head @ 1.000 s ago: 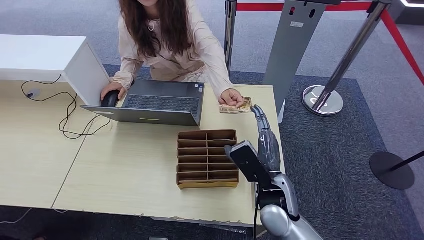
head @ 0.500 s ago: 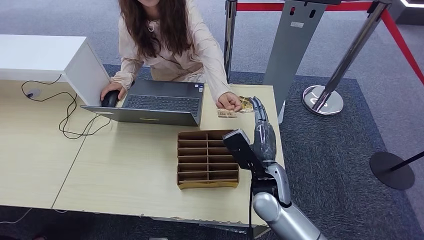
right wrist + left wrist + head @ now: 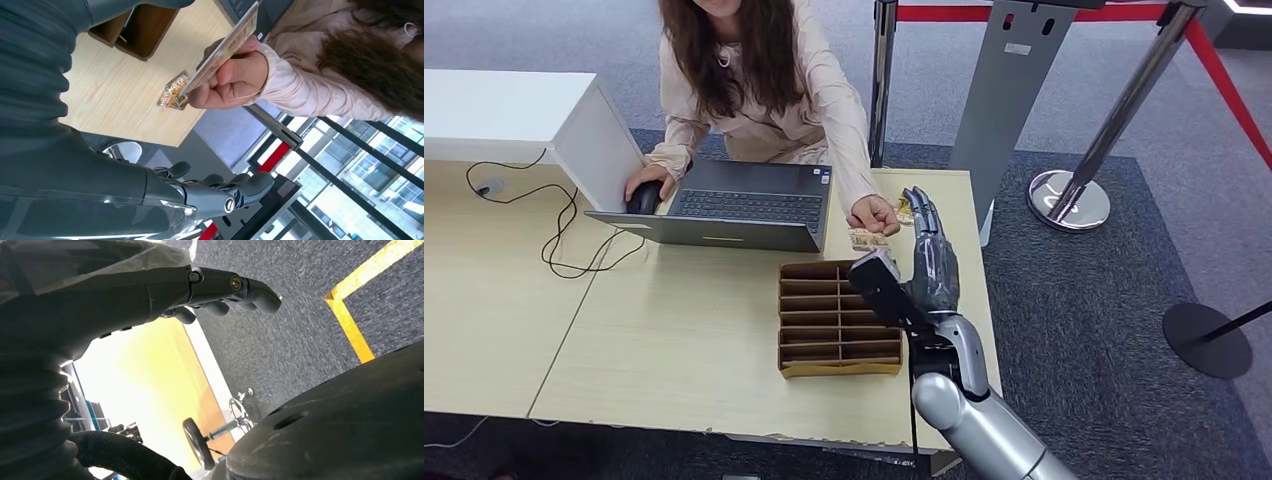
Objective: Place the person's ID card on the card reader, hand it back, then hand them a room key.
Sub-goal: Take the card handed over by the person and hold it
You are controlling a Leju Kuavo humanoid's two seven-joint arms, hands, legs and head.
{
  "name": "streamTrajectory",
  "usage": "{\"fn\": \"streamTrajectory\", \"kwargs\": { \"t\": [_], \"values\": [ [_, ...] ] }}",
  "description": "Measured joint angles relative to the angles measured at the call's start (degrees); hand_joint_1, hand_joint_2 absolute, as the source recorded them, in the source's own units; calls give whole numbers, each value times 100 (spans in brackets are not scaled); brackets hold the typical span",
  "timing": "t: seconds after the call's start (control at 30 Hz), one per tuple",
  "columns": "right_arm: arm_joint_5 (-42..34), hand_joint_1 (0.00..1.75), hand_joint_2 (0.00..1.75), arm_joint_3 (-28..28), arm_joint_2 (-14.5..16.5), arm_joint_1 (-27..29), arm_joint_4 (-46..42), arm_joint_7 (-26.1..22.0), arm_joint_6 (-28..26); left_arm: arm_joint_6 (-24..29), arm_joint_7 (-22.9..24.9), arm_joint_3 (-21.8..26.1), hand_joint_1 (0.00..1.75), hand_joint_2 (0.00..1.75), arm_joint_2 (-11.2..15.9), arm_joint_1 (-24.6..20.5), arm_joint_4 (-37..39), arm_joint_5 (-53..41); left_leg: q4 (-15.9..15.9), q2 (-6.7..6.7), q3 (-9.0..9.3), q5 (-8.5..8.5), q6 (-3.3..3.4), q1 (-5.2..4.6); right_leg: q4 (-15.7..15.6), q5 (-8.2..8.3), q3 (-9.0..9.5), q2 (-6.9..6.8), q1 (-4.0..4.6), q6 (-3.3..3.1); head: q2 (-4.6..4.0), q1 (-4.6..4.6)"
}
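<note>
The person's hand (image 3: 874, 213) holds a card (image 3: 864, 238) out over the table's right side, beside the laptop (image 3: 744, 205). In the right wrist view the same card (image 3: 225, 47) is pinched edge-on in the person's hand (image 3: 232, 75). A second, patterned card (image 3: 904, 210) lies flat on the table (image 3: 172, 91) just beyond it. My right hand (image 3: 929, 255) reaches forward with fingers straight and apart, right next to the person's hand, holding nothing; its fingers (image 3: 220, 192) are apart from the card. My left hand (image 3: 225, 290) hangs over the carpet with its fingers stretched out, empty.
A brown cardboard divider box (image 3: 839, 318) stands on the wooden table (image 3: 674, 340) just left of my right forearm. A white box (image 3: 524, 115) and cables sit at the far left. Stanchion posts (image 3: 1069, 200) with red rope stand on the carpet to the right.
My right hand has moved left and forward to the person's hand. The person has drawn one card towards the divider box, leaving the patterned card on the table.
</note>
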Motion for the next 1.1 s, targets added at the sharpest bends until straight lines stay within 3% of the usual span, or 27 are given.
{"fn": "streamTrajectory", "kwargs": {
  "t": [0.23,0.33,0.4,0.47,0.5,1.1],
  "values": [
    [3,4,175,89,144,-58,138,-18,-11,8,13,-34,0,0,-3,-6,1,1,0,-1,1,2,4,-2,4,0,1,0,-2,0,0,1],
    [-7,56,175,125,181,-65,152,-18,-12,15,13,-48,0,0,-3,-8,1,4,0,-1,1,2,4,-3,4,0,1,-1,-3,0,0,0],
    [-33,120,175,145,195,-68,170,-18,-17,20,14,-57,0,0,-3,-10,1,5,0,-1,1,2,4,-3,4,0,1,0,-3,0,0,1],
    [-81,166,175,164,207,-70,193,-18,-32,21,15,-65,0,0,-3,-11,1,7,0,-1,2,2,4,-4,4,0,1,-1,-4,0,0,2],
    [-105,173,175,171,213,-70,202,-18,-43,21,16,-68,0,0,-3,-12,1,7,0,-1,2,2,4,-4,4,0,1,0,-5,0,0,1],
    [-315,175,175,203,233,-92,289,-168,-173,54,42,-74,0,0,-5,-17,1,4,0,-1,4,2,4,-5,4,0,1,0,-6,0,0,1]
  ]
}}
